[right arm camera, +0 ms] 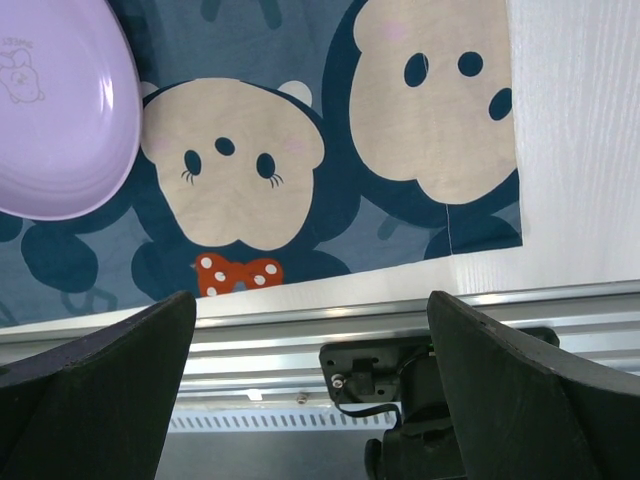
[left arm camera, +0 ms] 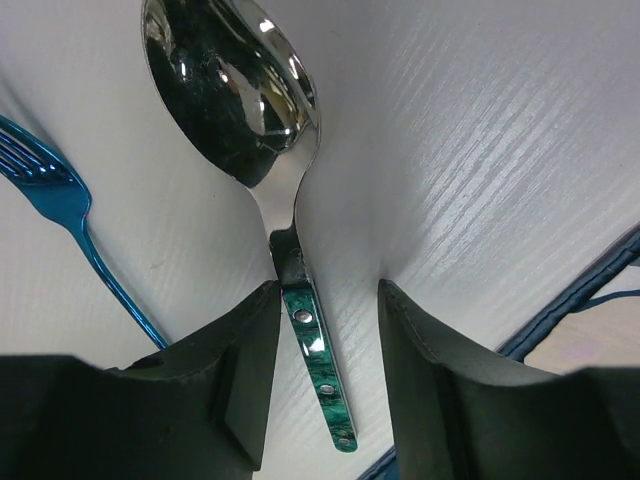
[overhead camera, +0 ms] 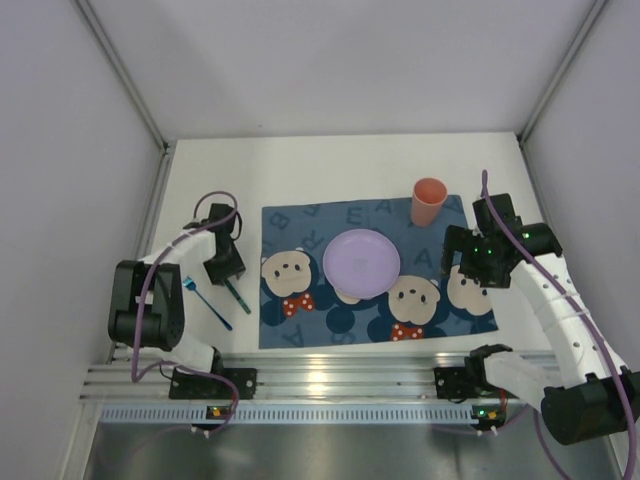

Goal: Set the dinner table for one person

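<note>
The white dinner table carries a dark blue mouse-print placemat. A lilac plate sits at the mat's middle and an orange cup stands at its far right corner. Left of the mat lie a spoon with a green handle and a blue fork. My left gripper is part-open and low over the spoon. In the left wrist view the handle lies between the fingers, close to the left one. My right gripper is open and empty above the mat's right side.
The ribbed aluminium rail runs along the near edge and shows in the right wrist view. Grey walls enclose the table on the far, left and right sides. The fork lies just left of the spoon's bowl.
</note>
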`<state>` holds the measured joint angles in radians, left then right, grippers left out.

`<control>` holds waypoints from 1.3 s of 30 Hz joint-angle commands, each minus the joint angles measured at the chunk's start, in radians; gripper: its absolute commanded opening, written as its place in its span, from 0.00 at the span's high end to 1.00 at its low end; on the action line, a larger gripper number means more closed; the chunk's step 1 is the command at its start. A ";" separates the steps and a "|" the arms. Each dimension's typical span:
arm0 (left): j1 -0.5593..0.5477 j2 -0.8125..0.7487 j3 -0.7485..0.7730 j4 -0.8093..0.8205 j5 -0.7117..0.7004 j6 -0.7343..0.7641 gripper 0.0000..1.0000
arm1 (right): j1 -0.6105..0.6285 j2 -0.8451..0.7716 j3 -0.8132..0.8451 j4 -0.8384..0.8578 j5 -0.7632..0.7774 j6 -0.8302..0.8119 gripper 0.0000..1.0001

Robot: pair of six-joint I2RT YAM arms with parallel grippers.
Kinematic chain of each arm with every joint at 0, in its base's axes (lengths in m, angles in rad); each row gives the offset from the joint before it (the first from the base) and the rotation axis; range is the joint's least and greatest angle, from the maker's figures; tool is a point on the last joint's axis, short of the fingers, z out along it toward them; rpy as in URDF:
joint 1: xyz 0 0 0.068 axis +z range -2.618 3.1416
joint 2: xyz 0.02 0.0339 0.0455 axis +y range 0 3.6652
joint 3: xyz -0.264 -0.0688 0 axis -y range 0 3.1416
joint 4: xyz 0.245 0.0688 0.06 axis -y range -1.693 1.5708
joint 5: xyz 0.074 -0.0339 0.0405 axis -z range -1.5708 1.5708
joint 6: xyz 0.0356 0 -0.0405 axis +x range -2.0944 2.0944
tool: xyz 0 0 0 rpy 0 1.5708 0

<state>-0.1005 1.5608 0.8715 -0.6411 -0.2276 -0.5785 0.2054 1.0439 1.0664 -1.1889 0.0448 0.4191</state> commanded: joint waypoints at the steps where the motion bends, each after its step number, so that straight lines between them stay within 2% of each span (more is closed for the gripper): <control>1: 0.019 0.021 -0.051 0.057 -0.027 -0.009 0.51 | -0.001 0.004 0.006 0.005 0.017 -0.006 0.00; 4: 0.025 0.039 -0.052 0.075 -0.021 -0.004 0.59 | -0.001 0.004 0.003 0.006 0.015 -0.003 0.00; 5: 0.025 0.057 -0.052 0.087 -0.019 -0.003 0.69 | -0.003 0.007 0.001 0.006 0.013 -0.002 0.00; 7: 0.027 0.077 -0.045 0.100 -0.009 0.006 0.83 | -0.001 0.010 0.004 0.006 0.012 -0.003 0.00; 8: 0.027 0.090 -0.034 0.104 -0.001 0.011 1.00 | -0.001 0.011 0.007 0.008 0.012 -0.002 0.00; 13: 0.022 0.058 0.064 0.052 0.056 0.009 1.00 | 0.000 0.025 0.039 0.020 -0.028 -0.016 0.00; 14: 0.021 0.045 0.125 0.035 0.077 0.003 1.00 | -0.001 0.028 0.058 0.034 -0.040 -0.022 0.00; 15: 0.013 0.041 0.157 -0.006 0.091 -0.004 1.00 | -0.001 0.028 0.066 0.052 -0.143 -0.029 0.00; 17: -0.007 0.030 0.263 -0.035 0.114 -0.029 1.00 | 0.008 0.034 0.101 0.115 -0.227 -0.036 0.00; 18: -0.037 0.031 0.300 -0.055 0.132 -0.037 1.00 | 0.009 0.038 0.110 0.139 -0.305 -0.028 0.00; 20: -0.076 0.042 0.415 -0.094 0.155 -0.061 1.00 | 0.026 0.054 0.133 0.202 -0.354 0.013 0.00; 24: -0.242 0.099 0.615 -0.166 0.179 -0.113 1.00 | 0.095 0.074 0.133 0.369 -0.457 0.133 0.00; 26: -0.300 0.134 0.714 -0.187 0.188 -0.133 1.00 | 0.165 0.088 0.138 0.422 -0.462 0.168 0.00; 32: -0.447 0.191 0.872 -0.196 0.275 -0.198 1.00 | 0.313 0.183 0.184 0.551 -0.424 0.237 0.00; 39: -0.518 0.199 0.909 -0.190 0.300 -0.219 1.00 | 0.428 0.309 0.239 0.557 -0.307 0.213 0.02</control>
<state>-0.6022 1.7706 1.7336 -0.8188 0.0437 -0.7670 0.5892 1.3262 1.2514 -0.6834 -0.3191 0.6262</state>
